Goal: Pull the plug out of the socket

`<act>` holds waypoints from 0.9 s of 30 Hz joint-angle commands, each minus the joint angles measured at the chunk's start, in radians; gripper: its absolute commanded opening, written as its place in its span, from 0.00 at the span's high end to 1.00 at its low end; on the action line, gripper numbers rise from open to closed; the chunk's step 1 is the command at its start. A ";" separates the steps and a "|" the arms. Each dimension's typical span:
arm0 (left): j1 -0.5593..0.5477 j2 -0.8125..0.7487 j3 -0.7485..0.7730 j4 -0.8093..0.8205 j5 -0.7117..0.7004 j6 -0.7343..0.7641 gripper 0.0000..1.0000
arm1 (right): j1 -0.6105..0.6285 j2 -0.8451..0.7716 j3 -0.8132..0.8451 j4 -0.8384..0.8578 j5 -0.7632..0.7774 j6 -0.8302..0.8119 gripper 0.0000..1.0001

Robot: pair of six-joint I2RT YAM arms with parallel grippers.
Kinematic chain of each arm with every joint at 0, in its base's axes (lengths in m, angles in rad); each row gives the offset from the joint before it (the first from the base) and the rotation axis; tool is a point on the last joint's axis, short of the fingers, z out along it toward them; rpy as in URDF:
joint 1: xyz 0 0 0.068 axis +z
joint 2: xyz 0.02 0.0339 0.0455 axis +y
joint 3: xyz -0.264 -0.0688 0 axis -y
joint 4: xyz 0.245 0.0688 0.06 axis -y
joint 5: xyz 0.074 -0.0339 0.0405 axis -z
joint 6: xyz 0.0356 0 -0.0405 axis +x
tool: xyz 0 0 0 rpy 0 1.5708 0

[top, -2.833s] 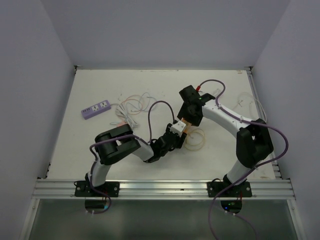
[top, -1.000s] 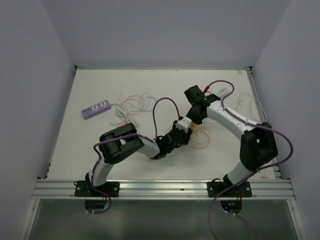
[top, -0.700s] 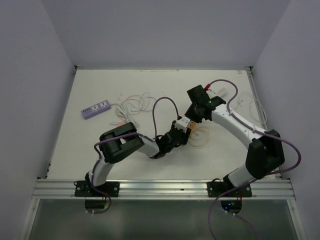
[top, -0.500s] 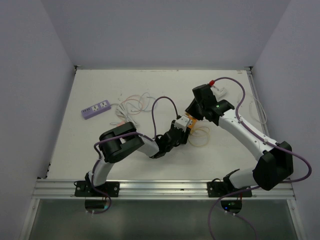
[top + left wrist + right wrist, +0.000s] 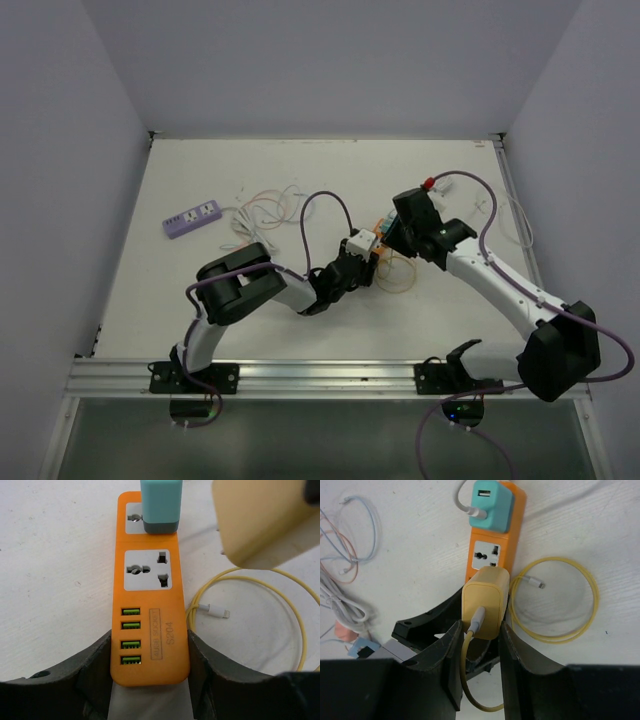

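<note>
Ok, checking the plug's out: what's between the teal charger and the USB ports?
Only an empty white socket on the orange strip, clear in the left wrist view; the yellow plug sits in the right fingers.

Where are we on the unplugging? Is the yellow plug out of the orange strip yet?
Done: the yellow plug is out, its prongs clear of the orange strip, and the middle socket is empty. In hand: the right gripper grips the plug and the left gripper clamps the strip. Left: probably only setting the plug down. The teal plug sits in the far socket.
</note>
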 commanded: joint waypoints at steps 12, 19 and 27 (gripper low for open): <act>0.034 0.014 -0.047 -0.208 -0.053 -0.045 1.00 | 0.004 -0.044 -0.070 -0.246 0.140 -0.106 0.95; 0.035 0.014 -0.049 -0.208 -0.058 -0.045 1.00 | 0.004 0.031 -0.079 -0.284 0.154 -0.119 0.89; 0.040 0.014 -0.050 -0.210 -0.054 -0.046 1.00 | 0.004 0.131 -0.044 -0.274 0.119 -0.137 0.60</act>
